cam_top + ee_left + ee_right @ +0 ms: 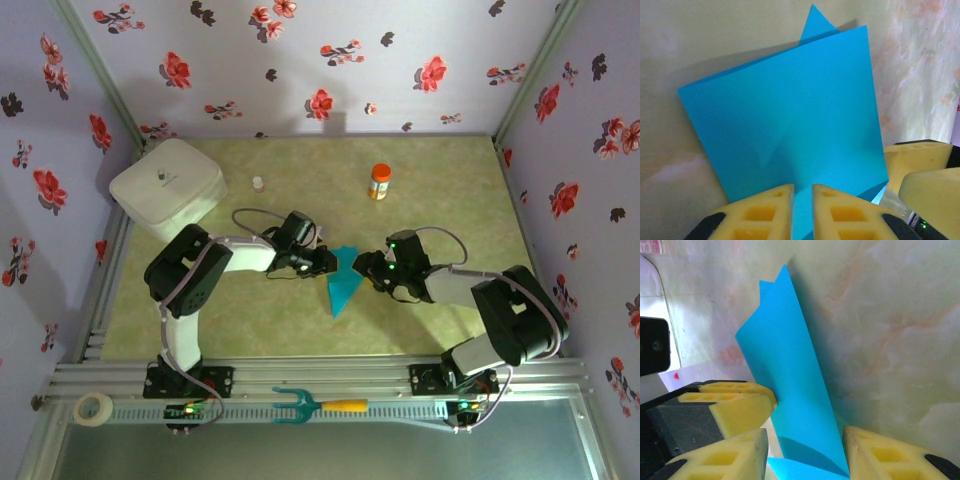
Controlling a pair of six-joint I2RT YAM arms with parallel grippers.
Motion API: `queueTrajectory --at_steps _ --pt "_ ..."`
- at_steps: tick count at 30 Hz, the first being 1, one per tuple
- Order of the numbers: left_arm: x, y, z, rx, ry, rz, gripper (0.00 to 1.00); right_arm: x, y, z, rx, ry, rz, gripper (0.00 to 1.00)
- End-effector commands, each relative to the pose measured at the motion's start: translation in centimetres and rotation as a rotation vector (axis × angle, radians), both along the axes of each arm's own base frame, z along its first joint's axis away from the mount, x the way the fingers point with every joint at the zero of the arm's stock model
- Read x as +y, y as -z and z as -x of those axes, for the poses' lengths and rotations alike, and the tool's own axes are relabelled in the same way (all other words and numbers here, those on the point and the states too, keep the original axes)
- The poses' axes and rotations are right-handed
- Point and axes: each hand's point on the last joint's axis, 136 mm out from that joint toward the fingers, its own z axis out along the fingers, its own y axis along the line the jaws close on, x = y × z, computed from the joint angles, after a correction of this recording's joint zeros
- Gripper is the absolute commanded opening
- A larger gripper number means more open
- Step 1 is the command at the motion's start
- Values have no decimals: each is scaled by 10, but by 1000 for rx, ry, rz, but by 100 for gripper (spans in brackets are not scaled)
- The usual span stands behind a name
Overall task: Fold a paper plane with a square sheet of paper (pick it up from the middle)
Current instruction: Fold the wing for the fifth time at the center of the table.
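Looks mid-fold to me. The left end effector (802, 194) is nearly closed, pinching the near edge of the teal paper (790, 125). The right end effector (805, 442) sits half open with a raised flap loose between its pads. Next it probably needs to press that crease down onto the desk (430, 200) beyond.

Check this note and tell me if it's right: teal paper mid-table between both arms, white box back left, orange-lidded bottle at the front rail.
One error: the orange-lidded bottle stands toward the back of the table, beyond the teal paper, not at the front rail, as the top external view shows. The rest holds.
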Motion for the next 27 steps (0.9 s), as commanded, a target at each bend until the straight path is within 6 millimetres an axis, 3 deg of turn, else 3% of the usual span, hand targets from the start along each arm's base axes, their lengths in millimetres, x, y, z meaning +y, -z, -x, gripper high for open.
queueTrajectory --at_steps 1,10,17,23,27 --pt "6 8 10 37 -1 -24 18 7 -11 -9 -41 -45 -46 44" --pt "7 7 10 32 3 -25 18 14 -16 -15 -70 -171 -105 40" --pt "7 7 10 31 3 -23 18 15 -8 -17 -49 -192 -111 36" --pt "7 2 10 25 -3 -13 18 16 -3 -18 -41 -198 -116 24" --pt "4 -16 5 -4 -8 17 19 14 -1 -18 -25 -165 -113 13"
